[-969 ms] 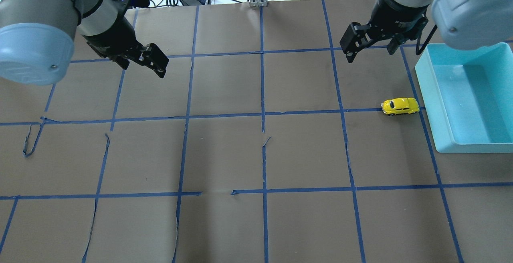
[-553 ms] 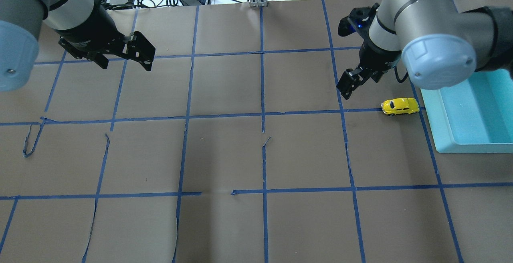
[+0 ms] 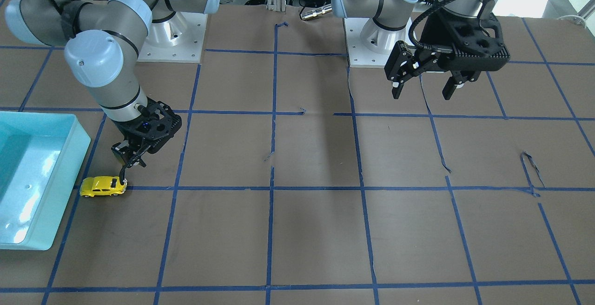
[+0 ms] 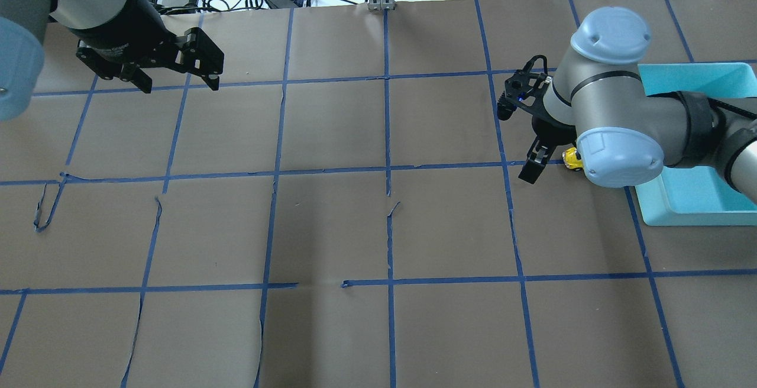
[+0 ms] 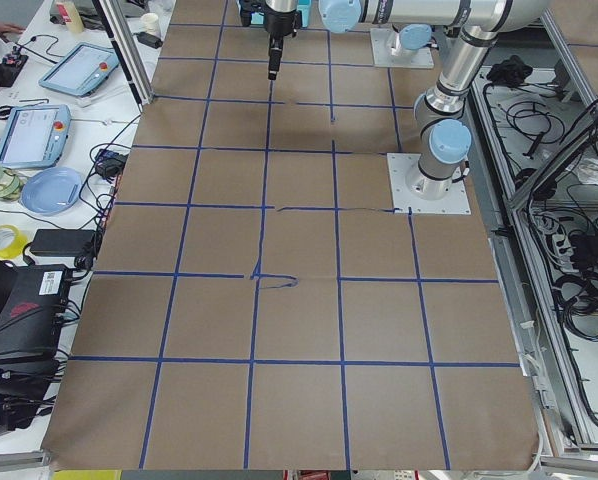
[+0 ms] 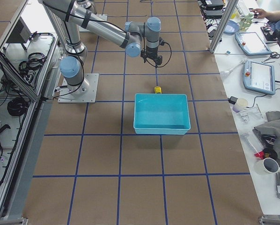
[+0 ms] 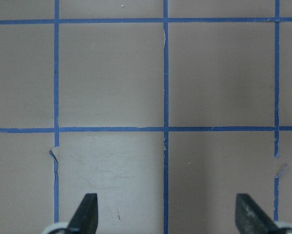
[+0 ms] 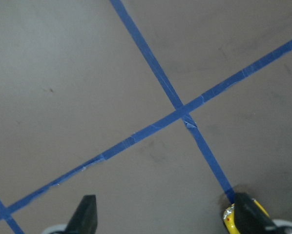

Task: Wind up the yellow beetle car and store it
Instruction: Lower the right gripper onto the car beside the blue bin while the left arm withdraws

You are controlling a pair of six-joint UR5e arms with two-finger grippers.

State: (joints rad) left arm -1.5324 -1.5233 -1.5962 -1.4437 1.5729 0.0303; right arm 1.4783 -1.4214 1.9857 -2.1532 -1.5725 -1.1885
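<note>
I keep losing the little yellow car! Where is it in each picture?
Exterior front-facing: the yellow car is at the lower left, beside the teal bin.
Overhead exterior: car right of centre, mostly hidden behind the right arm.
Exterior left: cannot make it out.
Exterior right: car near the centre, just beyond the bin.
Left wrist-mounted: not in it.
Right wrist-mounted: a yellow sliver of the car in the bottom right corner.
Shared landmark: the teal bin.

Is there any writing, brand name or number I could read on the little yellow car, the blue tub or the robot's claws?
Nothing can be read.
No legible text on the yellow beetle car, turquoise bin, left gripper or right gripper.
The white label on the black box is too small to read.
</note>
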